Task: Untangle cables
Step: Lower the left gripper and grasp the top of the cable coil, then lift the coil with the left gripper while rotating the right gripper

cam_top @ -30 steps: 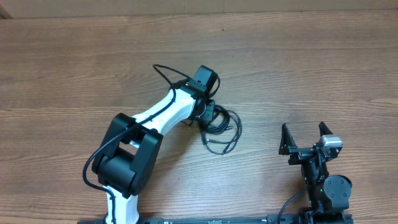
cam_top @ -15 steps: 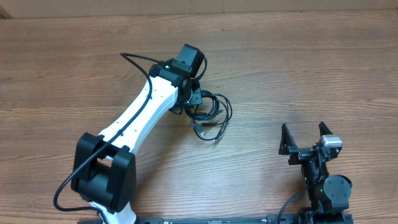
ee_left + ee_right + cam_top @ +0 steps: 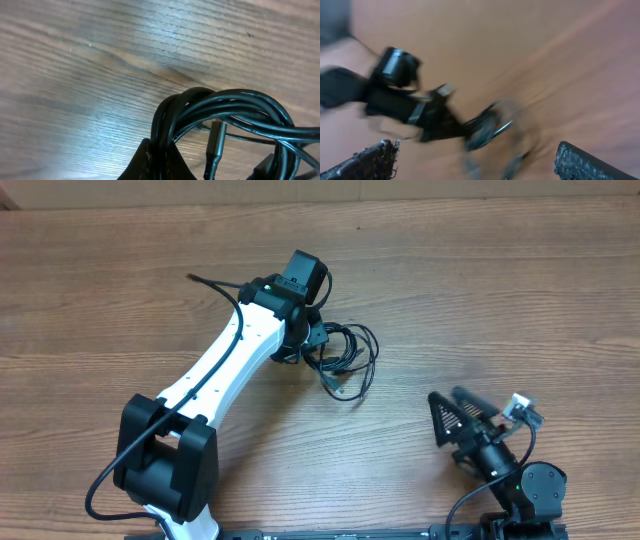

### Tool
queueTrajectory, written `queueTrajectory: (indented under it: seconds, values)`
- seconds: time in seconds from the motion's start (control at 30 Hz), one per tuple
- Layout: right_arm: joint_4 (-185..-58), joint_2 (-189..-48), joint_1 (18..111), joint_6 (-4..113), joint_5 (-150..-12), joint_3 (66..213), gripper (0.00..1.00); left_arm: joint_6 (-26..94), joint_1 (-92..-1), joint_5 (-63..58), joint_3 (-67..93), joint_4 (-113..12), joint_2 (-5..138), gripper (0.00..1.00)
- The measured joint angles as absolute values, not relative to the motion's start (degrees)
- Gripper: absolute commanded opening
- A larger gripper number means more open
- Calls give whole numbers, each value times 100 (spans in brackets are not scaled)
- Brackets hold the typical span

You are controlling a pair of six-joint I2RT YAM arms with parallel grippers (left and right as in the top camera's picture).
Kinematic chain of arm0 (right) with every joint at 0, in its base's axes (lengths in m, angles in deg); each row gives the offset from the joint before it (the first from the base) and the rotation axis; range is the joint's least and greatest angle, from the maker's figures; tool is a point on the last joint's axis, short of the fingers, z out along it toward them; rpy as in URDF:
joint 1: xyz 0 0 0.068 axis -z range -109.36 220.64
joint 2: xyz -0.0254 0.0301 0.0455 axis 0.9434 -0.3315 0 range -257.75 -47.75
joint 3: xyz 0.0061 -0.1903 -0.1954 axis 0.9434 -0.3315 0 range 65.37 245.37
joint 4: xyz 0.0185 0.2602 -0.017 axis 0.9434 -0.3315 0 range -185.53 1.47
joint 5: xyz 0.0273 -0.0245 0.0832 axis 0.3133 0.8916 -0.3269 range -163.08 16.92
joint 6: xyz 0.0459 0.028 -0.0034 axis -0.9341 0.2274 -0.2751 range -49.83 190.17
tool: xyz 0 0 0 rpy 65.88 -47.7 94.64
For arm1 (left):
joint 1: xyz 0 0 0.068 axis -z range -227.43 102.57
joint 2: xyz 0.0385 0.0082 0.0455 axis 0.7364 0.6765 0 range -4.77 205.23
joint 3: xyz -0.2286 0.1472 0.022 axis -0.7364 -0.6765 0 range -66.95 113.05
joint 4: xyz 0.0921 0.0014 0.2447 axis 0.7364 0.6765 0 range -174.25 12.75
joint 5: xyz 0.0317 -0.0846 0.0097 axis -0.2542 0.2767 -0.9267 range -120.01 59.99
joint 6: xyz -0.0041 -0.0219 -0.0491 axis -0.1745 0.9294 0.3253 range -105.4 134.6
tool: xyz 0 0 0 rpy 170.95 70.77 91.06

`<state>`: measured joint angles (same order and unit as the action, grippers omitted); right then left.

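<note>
A brown wood-grain table (image 3: 520, 300) is shown. A tangled bundle of thin black cables (image 3: 335, 360) is held above it, near the middle.

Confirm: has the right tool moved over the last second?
Yes. The right tool has swung left, toward the cables, while its base stays put.

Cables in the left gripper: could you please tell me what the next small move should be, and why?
Probably bring the right gripper over to the cables and pinch one loose loop. The left gripper is shut on the bundle, while the right one is open, apart from it.
</note>
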<state>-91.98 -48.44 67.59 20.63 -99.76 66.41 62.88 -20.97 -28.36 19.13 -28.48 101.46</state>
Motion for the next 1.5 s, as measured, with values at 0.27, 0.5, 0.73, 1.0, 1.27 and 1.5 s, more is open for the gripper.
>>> queueTrajectory:
  seconds: [0.27,0.5,0.73,1.0,1.27,1.5]
  values:
    - [-9200,-4844,6759,450,-10327,6641,100,6950,-2095,-2664,1913,-2787,10146,4]
    - [-9200,-4844,6759,197,-10671,6643,100,7011,-2095,-2611,1913,-2584,10146,4]
    - [-9206,-4844,6752,-136,-11335,6643,93,6644,-2095,-2578,1913,-2571,10146,4]
    - [-9235,-5102,6748,-783,-11650,6641,87,6779,-2095,-2165,1913,-2665,10146,4]
    - [-9248,-6326,6416,-911,-11711,6643,81,7700,-2095,-1542,1913,-2767,10146,4]
    - [-9001,-7001,5736,-1336,-10926,6643,66,8248,-2086,-1051,1913,-2769,10146,4]
